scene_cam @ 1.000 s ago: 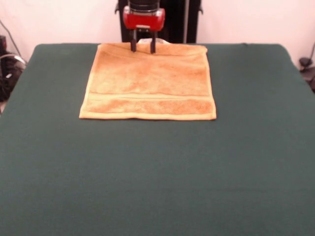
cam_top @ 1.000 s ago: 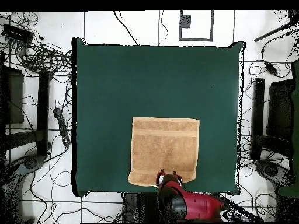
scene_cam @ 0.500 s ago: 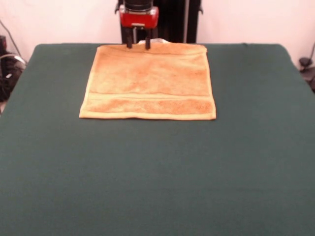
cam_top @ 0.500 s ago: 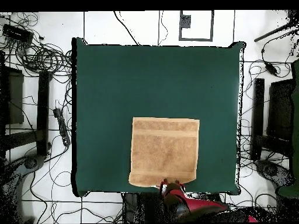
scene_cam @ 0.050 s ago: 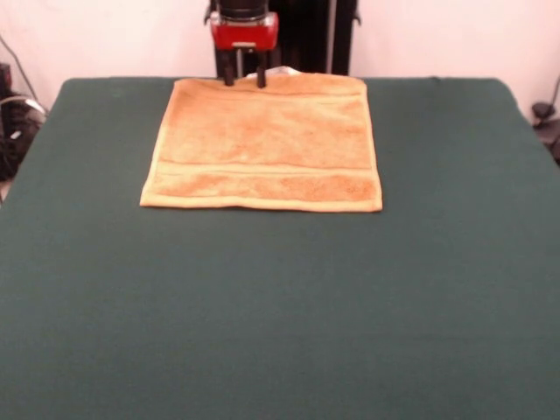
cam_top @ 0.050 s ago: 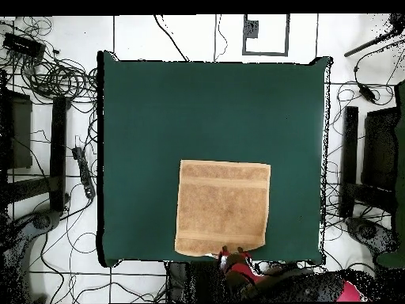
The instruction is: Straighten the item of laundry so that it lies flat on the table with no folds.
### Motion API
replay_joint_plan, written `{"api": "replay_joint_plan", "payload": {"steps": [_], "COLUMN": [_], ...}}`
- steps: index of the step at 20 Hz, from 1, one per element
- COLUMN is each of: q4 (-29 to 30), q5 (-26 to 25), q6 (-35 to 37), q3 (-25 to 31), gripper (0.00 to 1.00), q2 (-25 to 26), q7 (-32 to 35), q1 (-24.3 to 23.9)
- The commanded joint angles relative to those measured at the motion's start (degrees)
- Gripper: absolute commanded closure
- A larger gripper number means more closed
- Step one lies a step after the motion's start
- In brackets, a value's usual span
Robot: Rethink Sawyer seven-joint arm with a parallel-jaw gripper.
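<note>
Towel [scene_cam @ 0.050 s ago: 262, 144] lies spread on the green counter [scene_cam @ 0.050 s ago: 280, 306], pushed up to the robot's side, its edge there at or just past the counter's rim. Woven band runs along the end away from the robot. In the overhead view it reads as a clean rectangle [cam_top @ 0.050 s ago: 222, 208], no folds that I can see, only a small pale bump at the rim edge, beside the tool.

Tool [scene_cam @ 0.050 s ago: 243, 77] hangs at that same edge, two dark fingers [scene_cam @ 0.050 s ago: 228, 75] parted with a gap between them, nothing held. Whether the tips touch the cloth, cannot tell.

Risk as I judge it: the towel sits so close to the rim that any drag toward the robot would pull the edge off the counter and let it droop. Tips catching the terry on the way up would raise a wrinkle in cloth that looks flat.

Against a second ago: tool has drawn back from over the cloth to its rim edge; towel has shifted a touch
</note>
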Motion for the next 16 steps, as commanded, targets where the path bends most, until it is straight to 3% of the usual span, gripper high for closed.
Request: {"api": "replay_joint_plan", "payload": {"steps": [1,4,7,10,16], "q4": [-14.9,-18.7,-19.9,-18.3,-11.6], "q5": [0.5,5.4,7.8,5.7,0.2], "q6": [-6.2,-13.6,-16.6,-11.3,0.5], "q3": [-1.0,-2.8,-3.6,-2.4,3.0], "gripper": [0.00,0.00,0.00,0.00,0.00], "q2": [11.3,18.0,20.4,17.2,4.8], "q7": [3.1,3.4,3.7,5.0,5.8], "q1": [3.5,5.9,7.0,6.2,2.0]}}
